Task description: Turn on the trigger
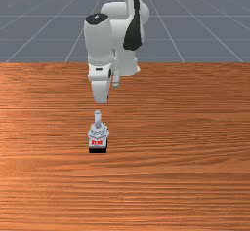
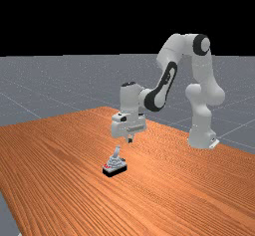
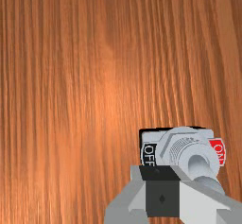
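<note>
Fingers (image 3: pixel 194 206) together, empty — above switch (image 1: pixel 98 136), OFF (image 3: pixel 149 155) side | likely to shove lever (image 1: pixel 97 119) toward ON (image 3: pixel 219 151)

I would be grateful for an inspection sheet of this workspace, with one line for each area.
Surface: orange-brown wooden table, grain visible.
Job's things: one grey switch on a black base, its lever rising from it; red ON label and black OFF label on opposite sides. Whether it is on, cannot tell.
Clutter: nothing seen.
Gripper: hangs just above the switch's lever, with a visible gap between.
Cables: nothing seen.
Surroundings: white and grey arm; grey floor with pale grid lines.
</note>
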Action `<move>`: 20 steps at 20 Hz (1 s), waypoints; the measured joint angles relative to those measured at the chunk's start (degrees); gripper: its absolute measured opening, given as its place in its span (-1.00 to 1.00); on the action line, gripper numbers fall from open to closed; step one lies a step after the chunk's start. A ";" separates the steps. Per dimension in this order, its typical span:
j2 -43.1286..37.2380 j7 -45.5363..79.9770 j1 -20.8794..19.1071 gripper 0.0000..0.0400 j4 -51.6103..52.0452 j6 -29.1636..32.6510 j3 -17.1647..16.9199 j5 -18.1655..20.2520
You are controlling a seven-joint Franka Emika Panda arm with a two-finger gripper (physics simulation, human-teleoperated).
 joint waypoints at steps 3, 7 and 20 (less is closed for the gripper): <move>0.50 -4.11 -1.71 -1.00 0.97 -1.49 0.63 3.27; 1.47 1.57 0.06 -1.00 2.26 -0.74 -1.76 -3.28; 0.18 0.38 -0.83 -1.00 0.85 -2.36 -1.03 -0.38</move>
